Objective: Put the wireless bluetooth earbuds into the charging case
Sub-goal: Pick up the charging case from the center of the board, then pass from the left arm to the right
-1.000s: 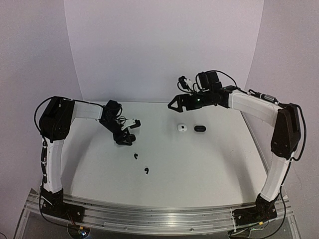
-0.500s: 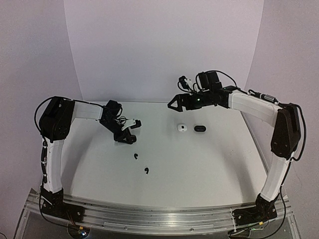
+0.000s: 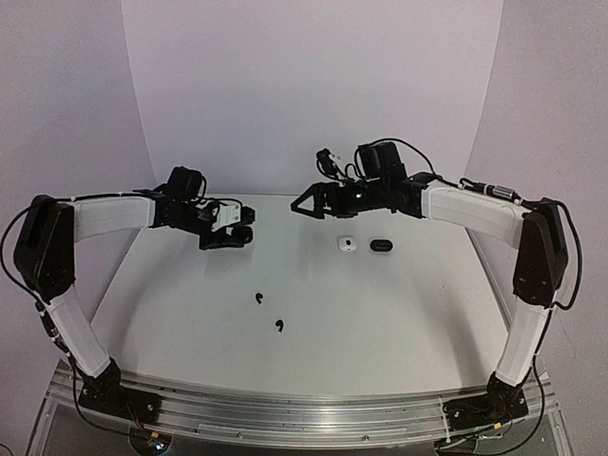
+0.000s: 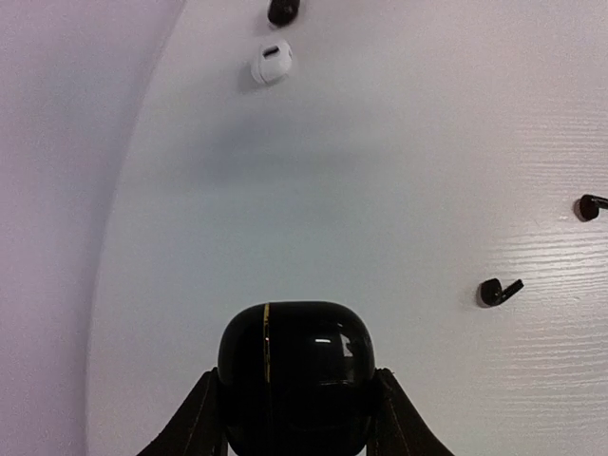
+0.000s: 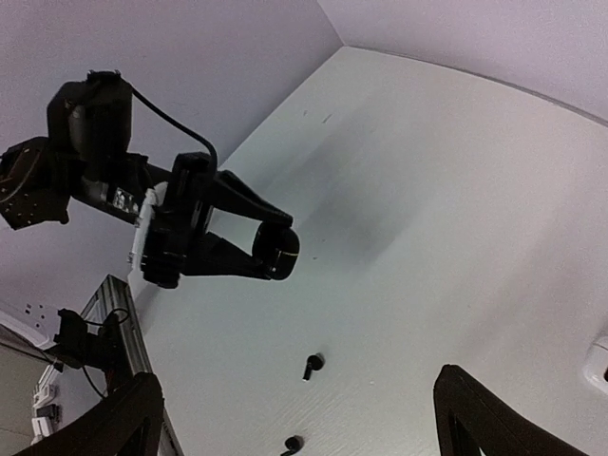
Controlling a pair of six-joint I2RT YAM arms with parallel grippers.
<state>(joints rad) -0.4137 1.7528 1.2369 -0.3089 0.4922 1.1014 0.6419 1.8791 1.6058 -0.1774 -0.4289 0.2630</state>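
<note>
- Pincer on your left (image 3: 237, 229) pinches a glossy black charging case (image 4: 294, 366) above the desk (image 3: 399, 304), near its far left corner.
- Your right pincer (image 3: 304, 201) hangs spread wide over the far edge, holding nothing.
- Two black earbuds (image 3: 258, 298) lie loose, just apart, left of the desk's centre.
- A white case (image 3: 348, 244) sits near the far edge.

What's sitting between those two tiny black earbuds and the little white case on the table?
Nothing: the overhead view shows only bare table between the black earbuds and the white case.
</note>
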